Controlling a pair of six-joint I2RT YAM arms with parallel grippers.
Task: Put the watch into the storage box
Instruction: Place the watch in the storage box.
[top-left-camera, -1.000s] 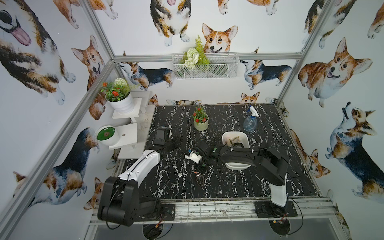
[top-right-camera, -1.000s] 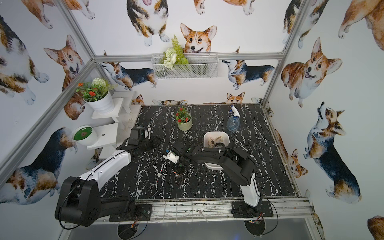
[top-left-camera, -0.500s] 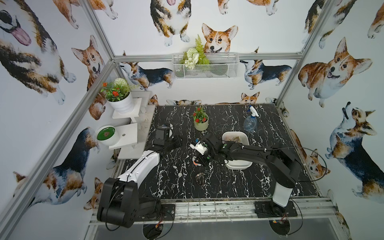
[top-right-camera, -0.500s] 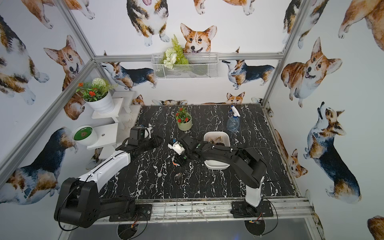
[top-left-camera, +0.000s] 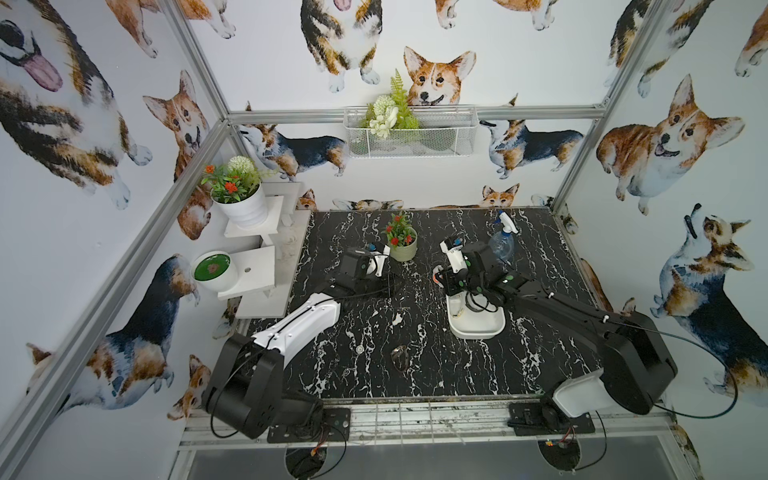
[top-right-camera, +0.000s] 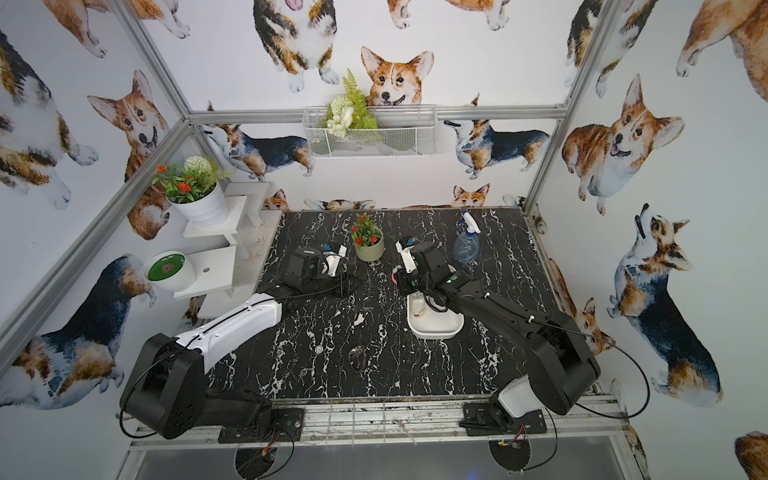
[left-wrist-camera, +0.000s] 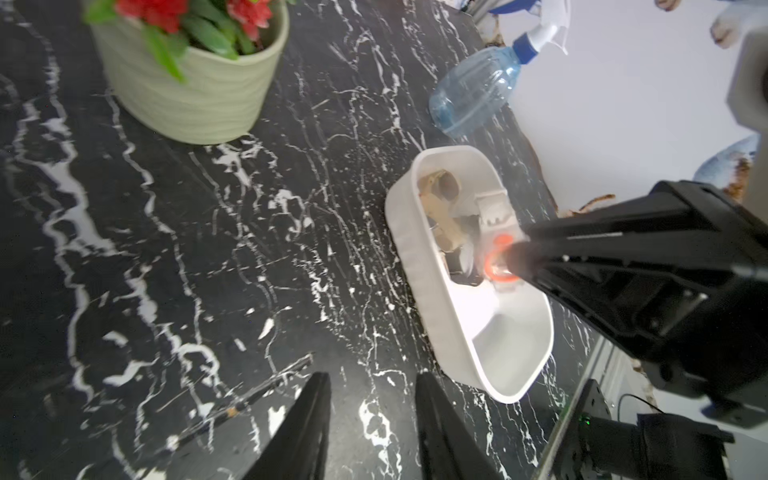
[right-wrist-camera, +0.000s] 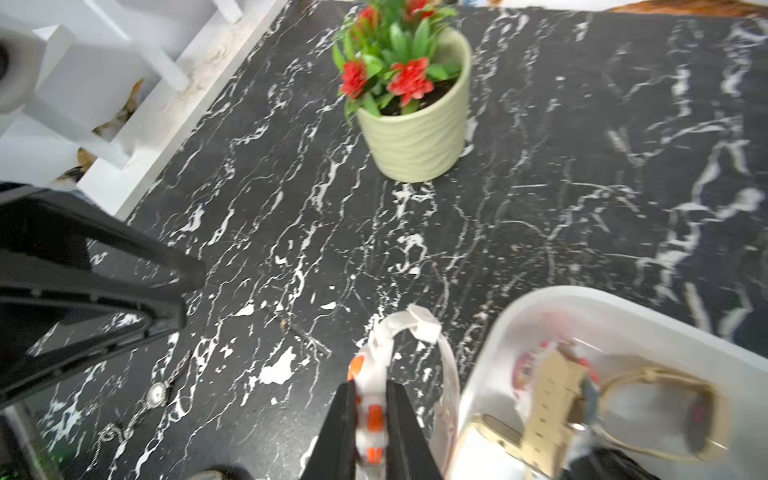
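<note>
In both top views: right hand (top-left-camera: 441, 277) clenched on the white-strapped, orange-trimmed watch (top-left-camera: 435, 276), poised at the far end of the shallow white plastic storage box (top-left-camera: 476, 333). Long axis of the box running from there back toward the arm bases.

From the left wrist: left hand (left-wrist-camera: 374, 399) released, fingers (left-wrist-camera: 318, 415) spread over the black marbled worktop (left-wrist-camera: 208, 291) with nothing between them, well apart from the watch. Watch seemingly above the box's far half, near tan-strapped watches (left-wrist-camera: 440, 216) lying inside.

From the right wrist: watch pinched by its case, strap looping away from the fingertips, hanging just outside the rim over bare worktop, box immediately beside. Probably a short sideways carry over the rim first, then release.
</note>
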